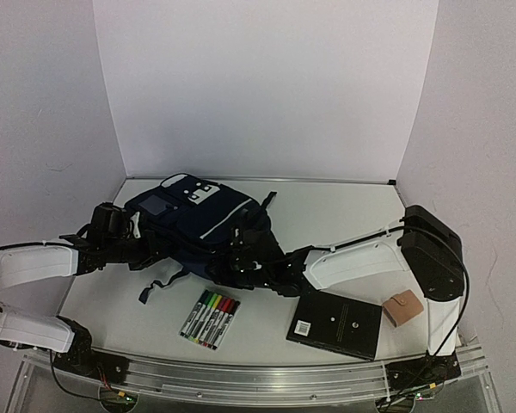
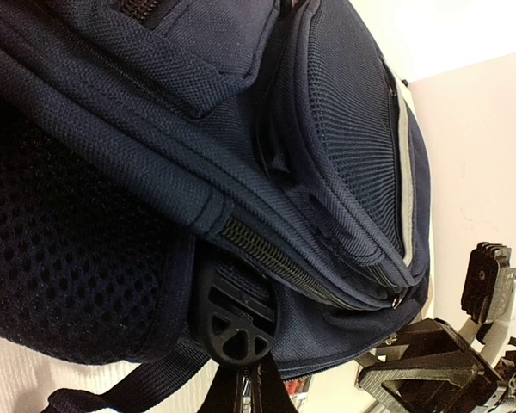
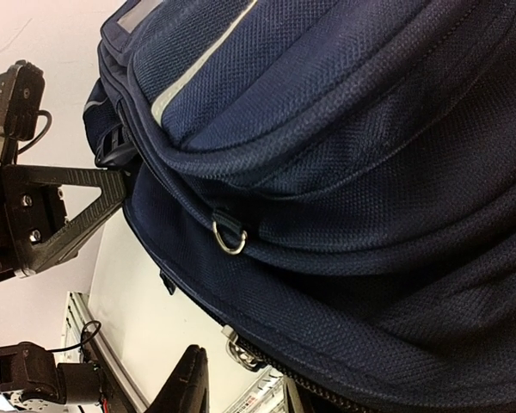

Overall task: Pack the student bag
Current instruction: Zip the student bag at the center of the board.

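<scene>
The student bag point(image 1: 198, 222) is coarse, matt navy woven cloth. Its back panel point(image 2: 60, 258) is open black mesh, and its stripes point(image 3: 182, 76) are a smoother pale grey tape. A small D-ring point(image 3: 230, 237) on it is shiny metal. On the smooth, matt white desk point(image 1: 327, 206), toward the near edge, the markers point(image 1: 211, 317) are glossy plastic, the black book point(image 1: 335, 323) has a matt cover, and the tan wallet point(image 1: 403, 308) looks like leather. The near-edge rail point(image 1: 258, 372) is brushed metal.
</scene>
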